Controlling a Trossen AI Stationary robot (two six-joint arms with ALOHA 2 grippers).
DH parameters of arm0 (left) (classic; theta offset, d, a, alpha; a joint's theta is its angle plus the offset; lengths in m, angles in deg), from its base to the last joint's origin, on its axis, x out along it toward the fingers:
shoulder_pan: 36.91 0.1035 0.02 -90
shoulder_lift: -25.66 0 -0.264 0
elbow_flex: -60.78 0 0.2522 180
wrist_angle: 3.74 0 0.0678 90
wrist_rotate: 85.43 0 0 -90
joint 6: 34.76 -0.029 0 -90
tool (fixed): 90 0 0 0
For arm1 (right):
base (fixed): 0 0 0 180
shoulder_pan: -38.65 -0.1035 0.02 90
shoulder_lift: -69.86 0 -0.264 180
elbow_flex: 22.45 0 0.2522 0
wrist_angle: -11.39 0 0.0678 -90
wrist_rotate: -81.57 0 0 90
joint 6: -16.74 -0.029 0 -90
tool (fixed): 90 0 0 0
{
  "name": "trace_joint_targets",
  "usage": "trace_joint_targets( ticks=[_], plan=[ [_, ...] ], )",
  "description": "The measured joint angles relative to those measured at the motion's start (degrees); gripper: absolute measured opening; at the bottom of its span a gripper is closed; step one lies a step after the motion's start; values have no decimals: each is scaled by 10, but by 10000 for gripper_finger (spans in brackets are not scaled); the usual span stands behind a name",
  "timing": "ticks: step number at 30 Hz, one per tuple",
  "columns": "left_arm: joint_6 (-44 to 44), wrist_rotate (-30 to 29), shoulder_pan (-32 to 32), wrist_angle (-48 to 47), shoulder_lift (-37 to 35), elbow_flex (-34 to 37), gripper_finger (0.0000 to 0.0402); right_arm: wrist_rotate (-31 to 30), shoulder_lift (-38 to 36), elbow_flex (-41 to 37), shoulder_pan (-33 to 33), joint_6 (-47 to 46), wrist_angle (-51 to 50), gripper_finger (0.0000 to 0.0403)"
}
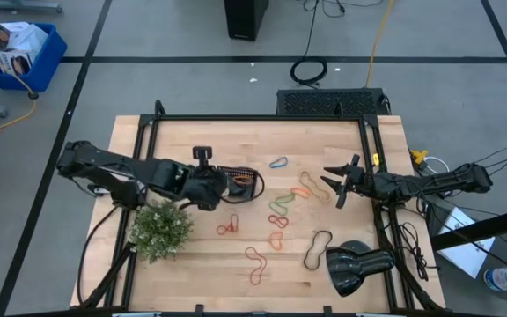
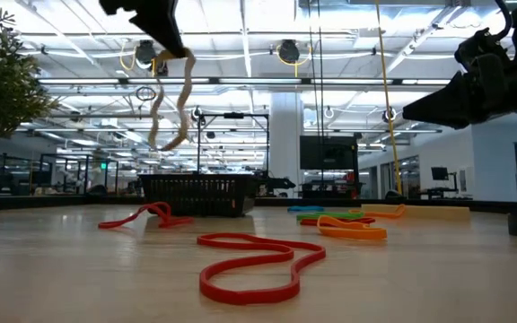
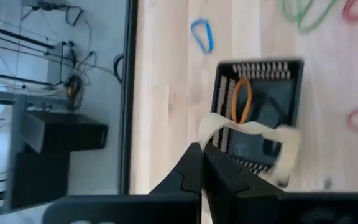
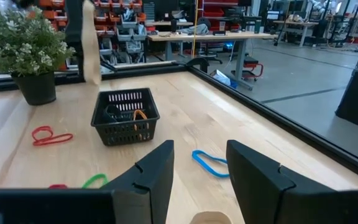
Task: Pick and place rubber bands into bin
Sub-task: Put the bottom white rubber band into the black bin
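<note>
The black mesh bin (image 1: 243,182) stands on the table left of centre, with an orange band (image 3: 242,101) inside. My left gripper (image 1: 214,187) is above the table just left of the bin, shut on a tan rubber band (image 2: 170,99) that dangles above it. Loose bands lie on the table: blue (image 1: 278,162), tan (image 1: 313,183), orange (image 1: 301,192), green (image 1: 282,205), red (image 1: 227,227) and black (image 1: 318,248). My right gripper (image 1: 337,185) is open and empty over the table's right side, beside the tan band. My left gripper pinches the tan band at one end of its loop (image 3: 207,132) between its two shut fingers. The band is lifted clear and hangs slack below the fingers (image 2: 155,27). Its free end (image 3: 286,158) sags over the bin's near rim.
A potted green plant (image 1: 159,231) stands at the near left, close to my left arm. A black lamp-like object (image 1: 355,269) lies at the near right. More red bands (image 1: 255,262) lie near the front edge. A black frame rail (image 1: 262,118) borders the table's far side.
</note>
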State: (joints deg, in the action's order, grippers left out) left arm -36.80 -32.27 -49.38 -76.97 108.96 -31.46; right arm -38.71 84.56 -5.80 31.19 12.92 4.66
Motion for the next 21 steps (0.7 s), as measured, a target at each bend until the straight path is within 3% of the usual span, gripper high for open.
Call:
trace_joint_targets(
  ticks=[9, 21],
  plan=[
    [-81, 53, 53, 105, -7, 7, 8, 0, 0, 0, 0, 0, -1, 141],
    [-111, 127, 140, 267, -6, 148, 11, 0, 0, 0, 0, 1, -4, 141]
  ],
)
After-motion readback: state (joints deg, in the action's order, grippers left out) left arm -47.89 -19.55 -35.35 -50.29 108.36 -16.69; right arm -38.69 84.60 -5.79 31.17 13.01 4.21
